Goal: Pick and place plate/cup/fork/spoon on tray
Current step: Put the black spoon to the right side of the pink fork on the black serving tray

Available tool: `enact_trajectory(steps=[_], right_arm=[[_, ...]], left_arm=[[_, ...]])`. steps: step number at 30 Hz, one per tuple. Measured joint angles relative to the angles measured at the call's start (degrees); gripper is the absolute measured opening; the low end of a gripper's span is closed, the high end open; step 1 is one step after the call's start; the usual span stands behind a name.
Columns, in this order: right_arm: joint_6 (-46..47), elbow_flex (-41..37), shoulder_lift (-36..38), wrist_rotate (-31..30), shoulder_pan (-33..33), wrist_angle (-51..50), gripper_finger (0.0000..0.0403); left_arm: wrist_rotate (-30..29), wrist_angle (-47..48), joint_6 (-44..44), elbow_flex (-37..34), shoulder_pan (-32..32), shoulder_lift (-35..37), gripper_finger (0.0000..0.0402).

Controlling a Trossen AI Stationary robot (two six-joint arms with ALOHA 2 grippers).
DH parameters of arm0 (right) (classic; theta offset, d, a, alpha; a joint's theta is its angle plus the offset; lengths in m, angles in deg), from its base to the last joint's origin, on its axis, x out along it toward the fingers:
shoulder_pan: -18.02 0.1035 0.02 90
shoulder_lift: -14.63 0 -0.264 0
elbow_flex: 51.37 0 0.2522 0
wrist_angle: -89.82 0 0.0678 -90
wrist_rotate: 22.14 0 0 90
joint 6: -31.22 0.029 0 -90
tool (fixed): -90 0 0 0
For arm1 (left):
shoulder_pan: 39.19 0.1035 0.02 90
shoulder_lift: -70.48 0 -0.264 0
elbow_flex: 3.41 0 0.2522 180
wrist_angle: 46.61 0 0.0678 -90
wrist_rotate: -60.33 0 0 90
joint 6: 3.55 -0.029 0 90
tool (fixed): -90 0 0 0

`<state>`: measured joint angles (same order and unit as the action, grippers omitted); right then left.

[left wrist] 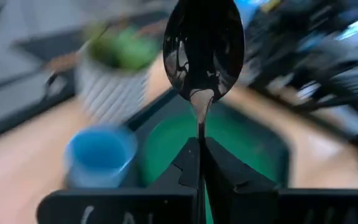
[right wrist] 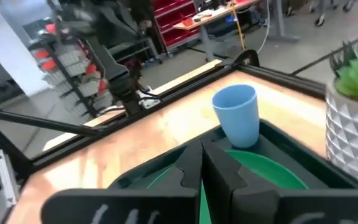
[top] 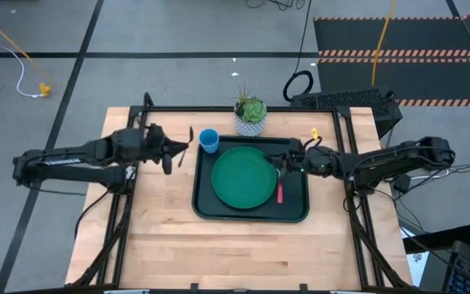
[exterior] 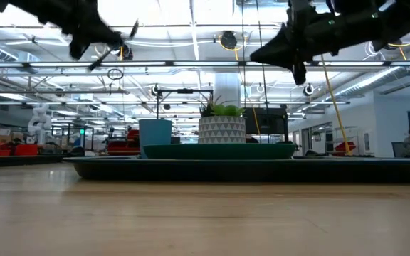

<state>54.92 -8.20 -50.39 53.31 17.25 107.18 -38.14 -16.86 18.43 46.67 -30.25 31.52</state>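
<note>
**Spoon last to go**

Spoon is riding clamped in left claw, beside tray. Plate, cup, fork are sitting on tray. Right claw, closed empty, is hovering over the plate's edge.

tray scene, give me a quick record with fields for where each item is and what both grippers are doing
tray: on the wooden table
plate: lying in the tray
fork: in the tray, by the plate's right edge
cup: upright at the tray's far left corner
spoon: held in the left gripper, in the air left of the tray
right gripper: shut, holding nothing, over the tray's right side
plant pot: behind the tray
</note>
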Motion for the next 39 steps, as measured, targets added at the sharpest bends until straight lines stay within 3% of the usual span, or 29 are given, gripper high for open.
enact_trajectory(steps=[5,9,20,27,32,36,39], right_arm=[[-4.91,4.93,-5.19,-6.86,4.88,0.4,0.0005],[-10.77,9.75,-9.44,-11.98,8.68,0.41,0.0034],[-24.8,18.46,-21.24,-24.66,15.5,7.08,0.0188],[-28.95,18.73,-24.97,-22.82,15.95,13.53,0.0252],[-29.36,18.73,-25.01,-22.58,15.91,14.08,0.0251],[-29.37,18.75,-25.01,-16.54,15.88,13.73,0.024],[-29.37,18.74,-25.01,-15.43,15.83,13.61,0.023]], left_arm=[[-1.32,-16.59,-6.39,0.09,-8.23,-2.99,0.0007],[-4.03,-30.0,-11.4,0.13,-13.55,-8.14,0.0007],[-10.23,-63.85,-20.72,0.11,-19.25,-28.94,0.0007],[-10.21,-79.24,-21.89,0.22,-19.32,-39.41,0.0008],[-10.14,-80.65,-21.96,3.1,-19.55,-44.44,0.0008],[-10.06,-80.62,-25.26,6.24,-19.95,-47.84,0.0008],[-10.06,-80.45,-28.03,8.27,-20.38,-49.75,0.0008]])
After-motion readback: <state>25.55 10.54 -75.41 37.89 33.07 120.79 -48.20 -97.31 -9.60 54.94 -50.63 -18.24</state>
